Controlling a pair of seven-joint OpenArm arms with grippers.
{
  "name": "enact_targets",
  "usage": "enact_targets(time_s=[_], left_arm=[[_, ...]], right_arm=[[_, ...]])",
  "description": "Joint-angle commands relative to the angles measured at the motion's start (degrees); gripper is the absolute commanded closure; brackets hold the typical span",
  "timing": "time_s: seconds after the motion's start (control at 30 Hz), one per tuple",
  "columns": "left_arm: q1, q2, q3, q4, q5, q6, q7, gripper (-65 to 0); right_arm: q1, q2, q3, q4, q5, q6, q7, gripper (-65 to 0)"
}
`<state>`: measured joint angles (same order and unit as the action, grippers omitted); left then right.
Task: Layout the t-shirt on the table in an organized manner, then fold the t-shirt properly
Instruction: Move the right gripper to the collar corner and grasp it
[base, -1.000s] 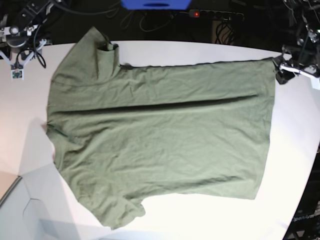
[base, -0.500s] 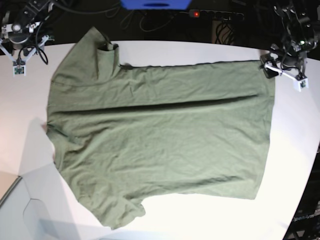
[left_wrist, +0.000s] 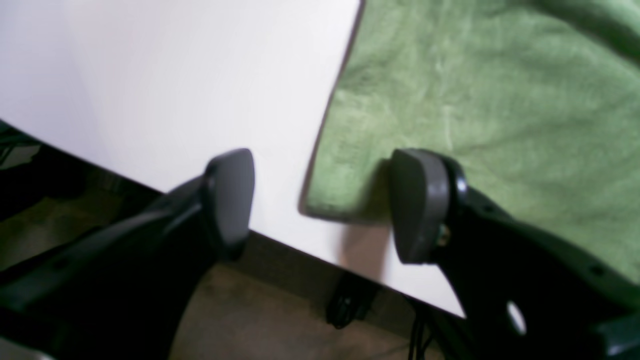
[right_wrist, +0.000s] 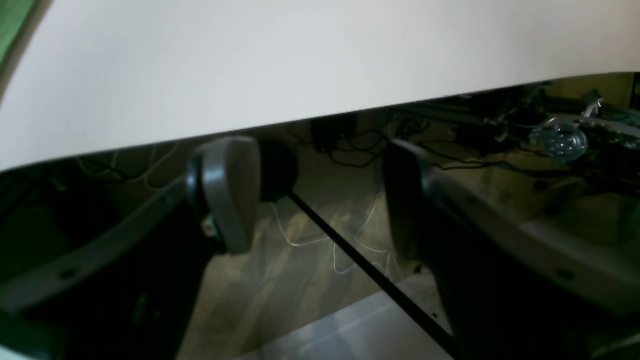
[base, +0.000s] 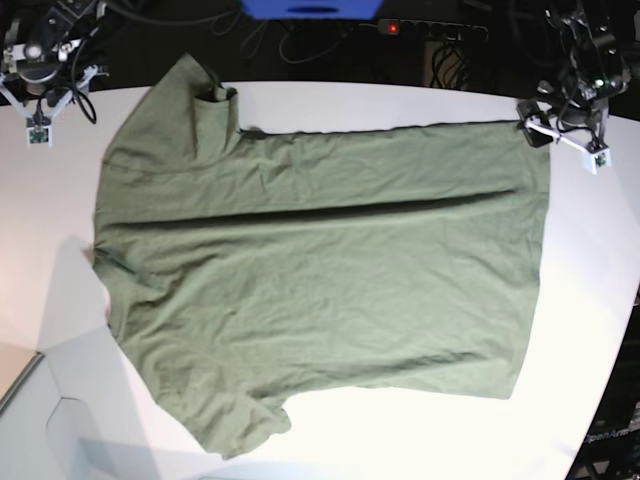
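The t-shirt (base: 320, 280) is plain olive green with no print or pattern. The table (base: 400, 100) under it is smooth, unmarked white.

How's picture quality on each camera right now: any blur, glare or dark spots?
Left wrist view: soft and blurry, t-shirt weave smeared, open left gripper casting shadow on the table. Right wrist view: dim and murky beneath the table edge, open right gripper dark. Base view: sharpest, tabletop glare washing out near the bottom.
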<state>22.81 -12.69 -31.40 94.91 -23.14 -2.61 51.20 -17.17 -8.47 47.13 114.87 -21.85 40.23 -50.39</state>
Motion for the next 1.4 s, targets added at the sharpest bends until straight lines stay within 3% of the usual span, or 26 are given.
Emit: enact_targets(time_s=[0.0,0.07,0.23,0.3,0.5,0.77,1.23,1.37], left_arm=[[0.1,-0.5,-0.1,0.3,-0.4,0.2,0.9,-40.3],[0.1,-0.5,-0.1,0.3,-0.4,0.2,0.9,-34.1],[-0.5,-0.5,0.0,-3.3,-0.4,0.2,0.9,-6.4],[-1.1,-0.5,-0.1,-4.8,-0.4,0.2,0.9,0.0],[-2.5,-0.5,-0.5,-5.1,-0.4,0.2,1.0,-0.2],[-3.7,-0.5,-0.6,-4.7,-0.4,0.2,1.1,-0.2],[-3.8,-0.5,-0.6,-4.7,-0.6,0.2,1.0,-0.2],[-3.8,-0.5,-0.6,-4.7,-0.5,0.2,1.0,-0.2]], right_arm=[[-0.1,0.5,-0.1,1.0,0.0,-0.2,0.5,-39.1],[-0.1,0.5,-0.2,1.0,0.0,-0.2,0.5,-39.1],[0.0,0.5,-0.3,1.1,0.0,-0.2,0.5,-39.1],[0.0,0.5,-0.4,1.1,0.0,-0.2,0.5,-39.1],[-2.0,0.5,-5.1,1.2,0.0,-0.2,1.1,-39.1],[-11.4,0.3,-15.4,1.2,0.0,-0.2,12.2,-39.5],[-10.8,-0.5,-22.8,0.6,0.1,-0.2,11.8,-41.8],[-9.4,-0.5,-22.8,0.3,0.1,-0.2,8.4,-41.8]])
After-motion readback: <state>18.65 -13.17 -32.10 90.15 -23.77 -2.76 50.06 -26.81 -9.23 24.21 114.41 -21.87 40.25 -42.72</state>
